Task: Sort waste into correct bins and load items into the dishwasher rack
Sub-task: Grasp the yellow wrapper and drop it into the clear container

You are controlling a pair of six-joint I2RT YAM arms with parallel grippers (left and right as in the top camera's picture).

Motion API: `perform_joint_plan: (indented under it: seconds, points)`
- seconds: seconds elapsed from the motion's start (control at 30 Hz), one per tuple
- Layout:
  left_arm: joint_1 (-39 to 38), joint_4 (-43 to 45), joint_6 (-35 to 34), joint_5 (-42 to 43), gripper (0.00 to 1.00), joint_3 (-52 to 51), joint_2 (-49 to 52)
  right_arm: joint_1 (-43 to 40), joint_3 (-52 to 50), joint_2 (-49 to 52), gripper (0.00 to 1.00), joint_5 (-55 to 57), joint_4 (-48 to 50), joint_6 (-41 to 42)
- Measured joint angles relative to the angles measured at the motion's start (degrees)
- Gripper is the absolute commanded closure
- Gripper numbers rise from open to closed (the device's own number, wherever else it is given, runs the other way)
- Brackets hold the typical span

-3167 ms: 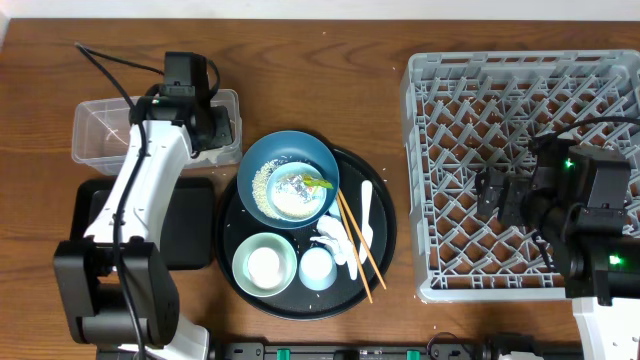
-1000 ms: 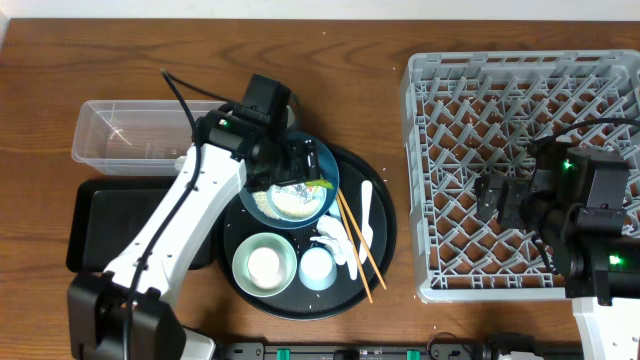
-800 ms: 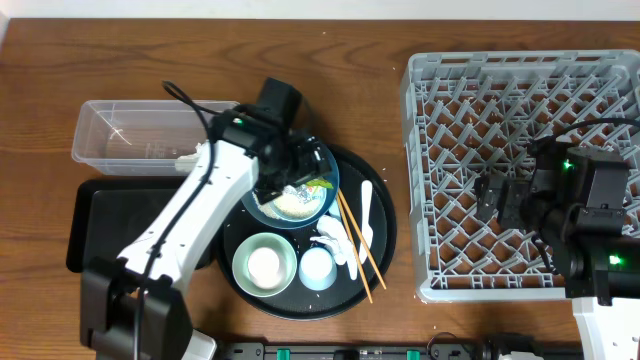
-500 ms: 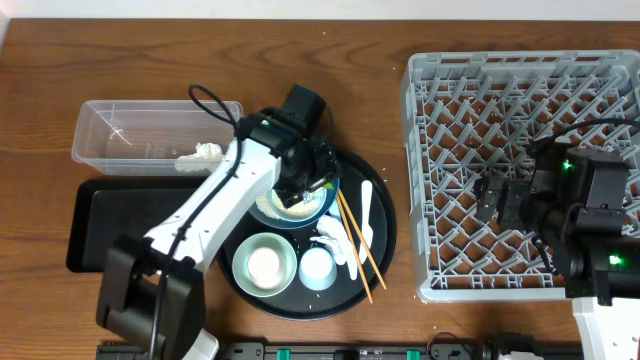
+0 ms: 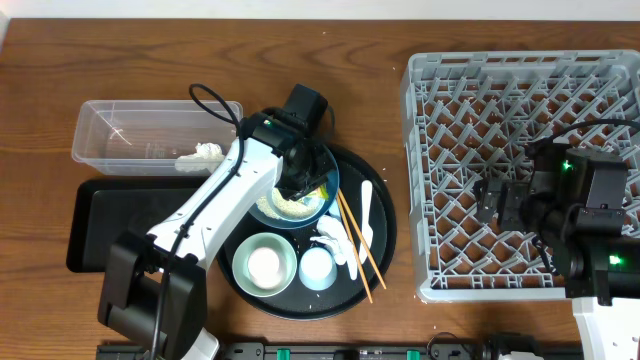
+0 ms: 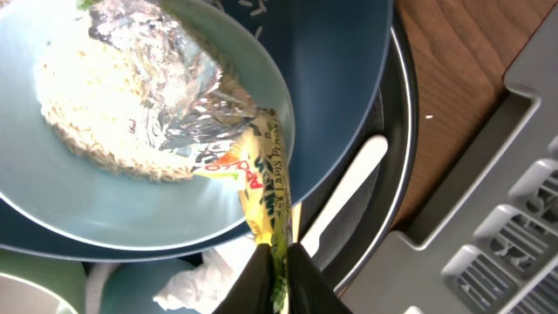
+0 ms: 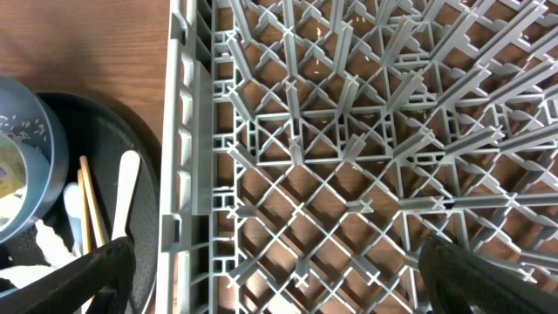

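Left gripper pinches snack packet by its tip; lift straight, leaving rice in bowl; right gripper spread wide, empty.

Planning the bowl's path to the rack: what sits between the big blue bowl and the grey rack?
In the overhead view, the chopsticks, the white spoon and the rim of the black tray lie between them, then bare table.

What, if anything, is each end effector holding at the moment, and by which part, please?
The left end effector pinches the snack packet by its narrow end; the right end effector is open and holds nothing.
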Motion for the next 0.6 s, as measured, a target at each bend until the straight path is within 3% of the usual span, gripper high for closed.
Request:
perform_joint_plan:
  seconds: [0.4,0.6]
  points:
    - [0.0,-2.0,7.0,-4.2,0.94,0.0,-0.7,0.0,0.0,0.0,0.01,0.2,-0.1,-0.1]
    - [0.3,-3.3,14.9,-8.1,0.94,0.0,-8.7,0.0,0.0,0.0,0.01,1.7,-0.1,-0.2]
